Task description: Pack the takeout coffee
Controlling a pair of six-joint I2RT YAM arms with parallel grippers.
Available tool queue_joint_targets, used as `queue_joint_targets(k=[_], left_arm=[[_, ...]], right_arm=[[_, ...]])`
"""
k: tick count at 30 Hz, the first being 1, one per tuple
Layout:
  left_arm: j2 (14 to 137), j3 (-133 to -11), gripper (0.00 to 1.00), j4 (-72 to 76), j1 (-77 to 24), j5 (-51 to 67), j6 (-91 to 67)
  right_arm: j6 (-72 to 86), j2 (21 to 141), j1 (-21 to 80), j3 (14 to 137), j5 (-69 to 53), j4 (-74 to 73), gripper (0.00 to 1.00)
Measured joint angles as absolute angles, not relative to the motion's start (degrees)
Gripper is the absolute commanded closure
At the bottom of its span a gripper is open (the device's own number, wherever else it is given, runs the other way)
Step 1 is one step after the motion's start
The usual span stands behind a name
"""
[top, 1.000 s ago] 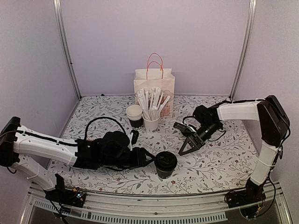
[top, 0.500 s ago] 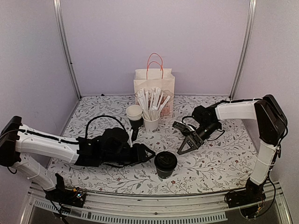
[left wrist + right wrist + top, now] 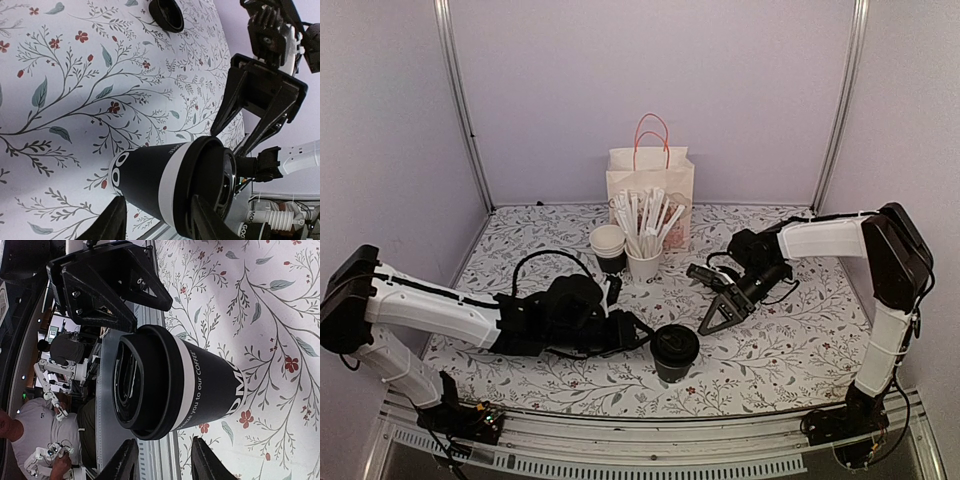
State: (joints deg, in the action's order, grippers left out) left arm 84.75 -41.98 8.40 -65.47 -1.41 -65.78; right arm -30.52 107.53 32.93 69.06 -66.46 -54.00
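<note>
The takeout coffee (image 3: 674, 350) is a black paper cup with a white band and a black lid, upright on the floral table near the front. My left gripper (image 3: 643, 331) lies low just left of it, open. In the left wrist view the cup (image 3: 165, 185) fills the gap just ahead of the gripper (image 3: 160, 222), and no finger touches it. My right gripper (image 3: 712, 322) points at the cup from the right, open and a short way off. In the right wrist view the cup (image 3: 185, 385) stands beyond that gripper (image 3: 165, 460), with the left gripper (image 3: 107, 287) behind it.
A white paper bag (image 3: 650, 185) with orange handles stands open at the back centre. In front of it are a white cup of wrapped sticks (image 3: 644, 262) and a stack of lidless cups (image 3: 609, 248). The table's front rail (image 3: 650, 440) runs just in front of the coffee.
My left gripper has barely moved. My right gripper has barely moved either. The cup has not moved.
</note>
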Motion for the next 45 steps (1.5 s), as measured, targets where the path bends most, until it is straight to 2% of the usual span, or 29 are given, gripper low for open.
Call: queue_joint_targets(k=[23,33,45], left_arm=[[86.30,-42.09,0.55,9.61,-65.34,1.41,-66.08],[90.72,-46.02,0.61,7.49,-65.45,1.30,-66.74],[94.13,-43.99,0.64,16.34,-65.60,-0.30,-69.32]], right_arm=[[-30.41,109.14,35.14,69.01,-65.63,-53.98,0.62],[-25.65,109.19,35.07,66.37,-65.52,-53.34,0.64],[-22.94,110.39,34.89,65.34,-67.72,-53.89,0.65]])
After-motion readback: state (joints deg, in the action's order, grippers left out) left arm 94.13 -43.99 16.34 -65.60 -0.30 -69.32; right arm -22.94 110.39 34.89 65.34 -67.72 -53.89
